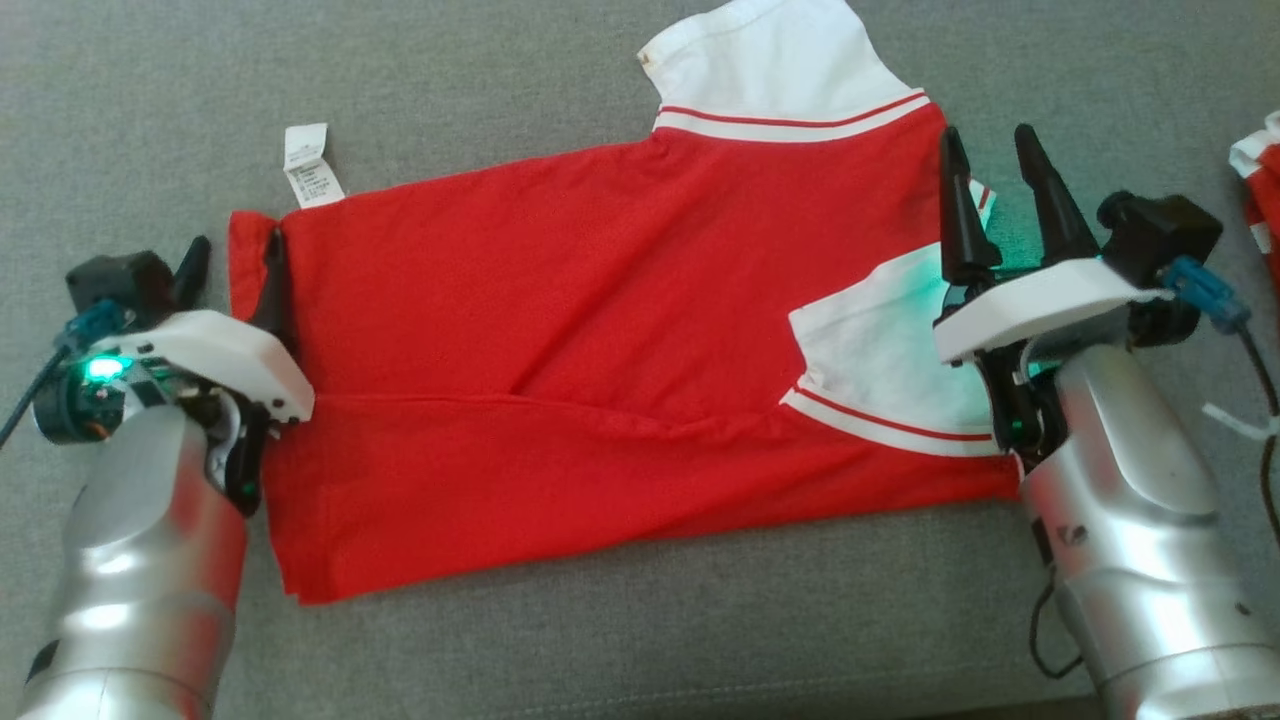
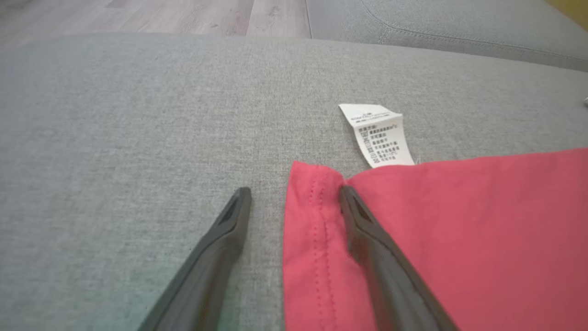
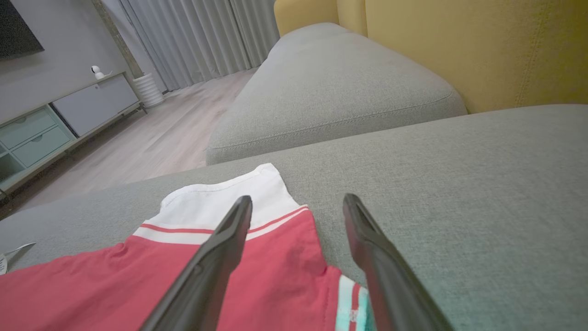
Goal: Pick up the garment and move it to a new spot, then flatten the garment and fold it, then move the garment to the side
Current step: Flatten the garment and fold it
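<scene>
The garment [image 1: 560, 400] is a red shirt with white sleeves and red stripes, lying folded along its length on the grey cushion [image 1: 620, 650]. A white care label [image 1: 310, 165] sticks out at its left end. My left gripper [image 1: 232, 265] stands open at the shirt's left hem, one finger on the red cloth [image 2: 436, 239], the other finger over bare cushion [image 2: 138, 161]. My right gripper [image 1: 995, 200] stands open over the shirt's right end by the folded-in white sleeve [image 1: 880, 350]. The right wrist view has the far white sleeve [image 3: 225, 202] beyond the open fingers. Neither gripper holds anything.
Another red and white cloth [image 1: 1262, 180] lies at the cushion's far right edge. Beyond the cushion are a second grey seat [image 3: 330, 87], a yellow backrest [image 3: 468, 46], wooden floor [image 3: 151, 142] and a low cabinet [image 3: 55, 119].
</scene>
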